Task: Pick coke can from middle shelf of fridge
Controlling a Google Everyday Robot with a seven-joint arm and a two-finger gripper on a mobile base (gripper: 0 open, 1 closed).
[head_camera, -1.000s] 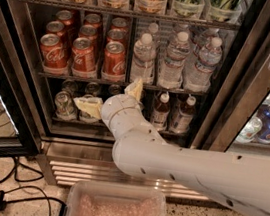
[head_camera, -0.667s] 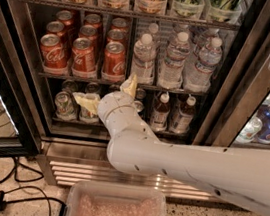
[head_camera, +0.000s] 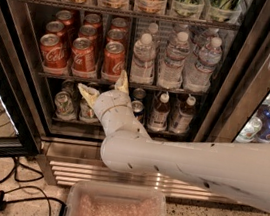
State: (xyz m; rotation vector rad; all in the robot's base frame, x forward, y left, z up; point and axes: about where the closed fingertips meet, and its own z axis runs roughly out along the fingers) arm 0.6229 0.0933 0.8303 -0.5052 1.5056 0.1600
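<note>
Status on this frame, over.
Gripper open, low before middle shelf rail. Coke can not gripped, just above. Water bottles crowd its right.

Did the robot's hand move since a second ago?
Yes. The open gripper slid left: its upper finger now crosses the middle shelf rail, just below the right front coke can.

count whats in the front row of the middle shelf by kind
coke cans: 3
water bottles: 3
total: 6
The gripper is open, just below the middle shelf, under the right-hand coke can.
</note>
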